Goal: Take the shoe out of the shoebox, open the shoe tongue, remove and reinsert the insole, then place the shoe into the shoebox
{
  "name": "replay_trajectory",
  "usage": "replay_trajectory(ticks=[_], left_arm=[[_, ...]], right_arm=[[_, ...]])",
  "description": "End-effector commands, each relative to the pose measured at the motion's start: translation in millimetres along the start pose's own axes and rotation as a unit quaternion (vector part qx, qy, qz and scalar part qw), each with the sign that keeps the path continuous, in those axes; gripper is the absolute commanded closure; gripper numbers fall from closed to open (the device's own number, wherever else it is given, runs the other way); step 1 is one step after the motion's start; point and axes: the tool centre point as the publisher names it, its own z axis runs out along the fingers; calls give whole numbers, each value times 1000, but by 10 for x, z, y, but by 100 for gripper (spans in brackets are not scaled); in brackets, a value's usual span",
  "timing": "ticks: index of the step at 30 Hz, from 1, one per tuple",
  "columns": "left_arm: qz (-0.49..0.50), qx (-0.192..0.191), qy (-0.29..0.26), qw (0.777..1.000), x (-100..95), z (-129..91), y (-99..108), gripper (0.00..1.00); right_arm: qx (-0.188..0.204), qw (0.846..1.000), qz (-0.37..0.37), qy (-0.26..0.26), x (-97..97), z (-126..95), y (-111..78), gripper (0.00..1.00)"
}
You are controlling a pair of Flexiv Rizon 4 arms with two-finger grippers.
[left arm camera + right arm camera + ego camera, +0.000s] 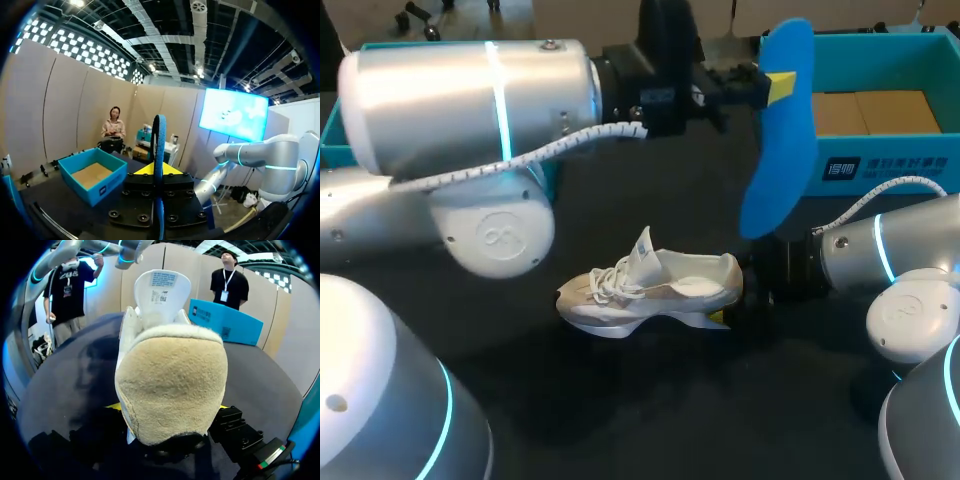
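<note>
At the far left of the head view my left arm [460, 100] comes in high over the dark table [620, 400] and reaches past the middle; behind its bulk a second teal box piece [330, 130] shows at the table's back left edge, and the right wrist view finds the same piece [225, 322] lying beyond the shoe's toe end. The left gripper [775, 88] is clamped on the blue insole [775, 170], which hangs upright in the air, well clear of the table; in the left wrist view the insole [159, 140] is seen edge-on, pinched between the two yellow tips of that gripper [159, 171]. Near the middle of the table the pale shoe [655, 290] sits sole-down, toe toward the left and heel toward the right, its laces loose and its tongue [645, 250] pulled up and standing. The right gripper [725, 312] is at the heel, closed on the shoe with a finger at each side; in the right wrist view the fuzzy heel [170, 375] fills the space ahead of the gripper [167, 407], with the tongue [162, 290] upright past it. My right arm [880, 250] lies low, coming in from the right edge. Behind it, at the back right, the open teal shoebox [880, 165] stands apart from the shoe, also visible beyond the insole in the left wrist view [92, 187]
</note>
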Motion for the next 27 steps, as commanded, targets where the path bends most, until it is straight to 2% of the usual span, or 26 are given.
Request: replay_trajectory(ticks=[1,17,27], left_arm=[[-4,15,224,974,12,58,74,100],[-4,15,224,974,12,58,74,100],[-38,-44,215,975,87,-224,-122,100]], right_arm=[[2,1000,0,-1,5,5,16,100],[2,1000,0,-1,5,5,16,100],[2,1000,0,-1,5,5,16,100]])
